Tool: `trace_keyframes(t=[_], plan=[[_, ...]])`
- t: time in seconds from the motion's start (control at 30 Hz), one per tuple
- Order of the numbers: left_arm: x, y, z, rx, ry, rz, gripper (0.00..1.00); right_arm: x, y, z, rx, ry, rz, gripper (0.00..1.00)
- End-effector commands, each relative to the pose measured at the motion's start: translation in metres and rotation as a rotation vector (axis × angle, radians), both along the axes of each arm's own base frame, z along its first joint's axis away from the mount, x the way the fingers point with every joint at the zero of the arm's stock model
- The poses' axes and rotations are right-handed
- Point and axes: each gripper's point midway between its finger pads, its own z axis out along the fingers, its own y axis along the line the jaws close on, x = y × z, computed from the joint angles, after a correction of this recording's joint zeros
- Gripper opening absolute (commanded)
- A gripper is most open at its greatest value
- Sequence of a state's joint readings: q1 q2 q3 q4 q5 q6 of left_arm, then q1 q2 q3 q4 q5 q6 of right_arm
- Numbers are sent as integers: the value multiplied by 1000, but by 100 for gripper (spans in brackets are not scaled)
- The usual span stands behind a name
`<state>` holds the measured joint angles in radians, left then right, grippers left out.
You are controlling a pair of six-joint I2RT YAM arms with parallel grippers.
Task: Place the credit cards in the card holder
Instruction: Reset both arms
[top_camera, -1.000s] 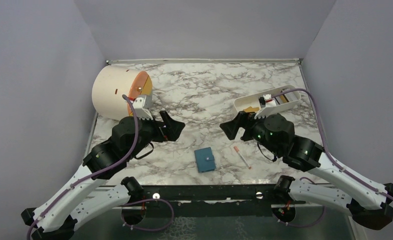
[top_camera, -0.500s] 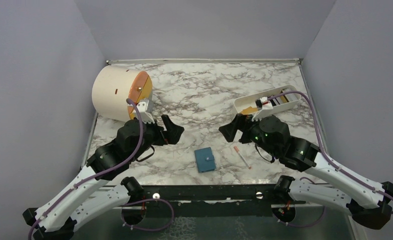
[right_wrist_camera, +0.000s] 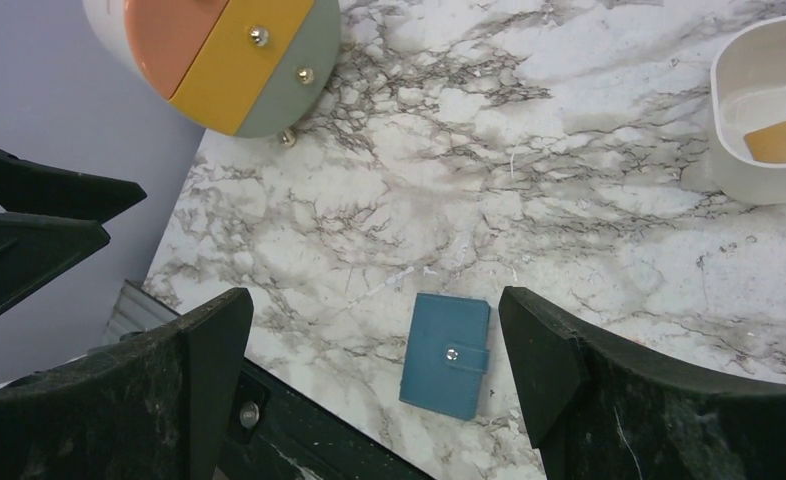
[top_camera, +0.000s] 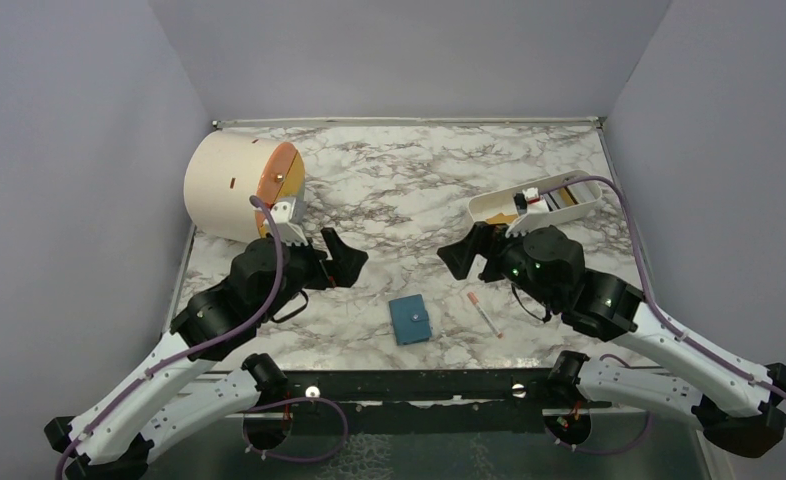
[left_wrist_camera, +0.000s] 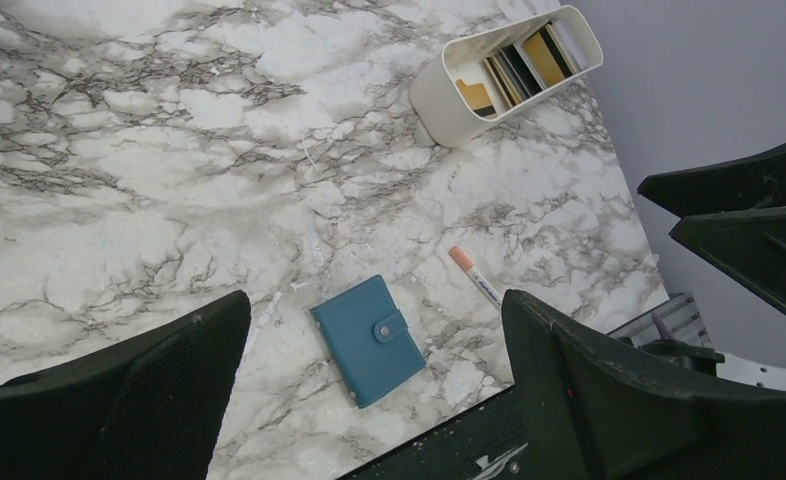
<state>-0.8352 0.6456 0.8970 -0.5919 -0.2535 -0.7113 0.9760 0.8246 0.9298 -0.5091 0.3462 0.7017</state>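
At the lower middle of the overhead view, the closed teal card holder (top_camera: 409, 320) lies flat on the marble worktop (top_camera: 409, 190), snap button up, between the two arms and touched by neither. Just to its right, apart from it, lies a thin white stick (top_camera: 483, 312) with an orange tip. The credit cards (left_wrist_camera: 517, 75) stand on edge in a white oblong tray (left_wrist_camera: 434, 100) at the upper right of the left wrist view, gold-yellow, dark and pale ones side by side, well apart from the card holder. At the upper left of the overhead view a cream round box (top_camera: 219, 185) lies on its side, its face split into orange, yellow and grey-green parts with small knobs. The left fingers (left_wrist_camera: 169, 380) are spread wide and hold nothing. The right fingers (right_wrist_camera: 589, 390) are likewise wide apart and empty. Each wrist view shows the card holder in the gap between its fingers.
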Motion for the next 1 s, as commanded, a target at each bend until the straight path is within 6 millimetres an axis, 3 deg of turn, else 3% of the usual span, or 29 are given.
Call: trace_keyframes(t=[0.0, 0.43, 0.67, 0.97], plan=[[3, 1, 26, -32, -61, 5, 99, -2, 0, 24, 34, -45, 19, 96], [3, 5, 16, -37, -50, 32, 99, -5, 4, 18, 48, -29, 37, 96], [1, 0, 4, -38, -21, 12, 99, -4, 2, -4, 35, -12, 16, 96], [4, 3, -3, -28, -43, 26, 99, -7, 10, -9, 64, -7, 51, 100]])
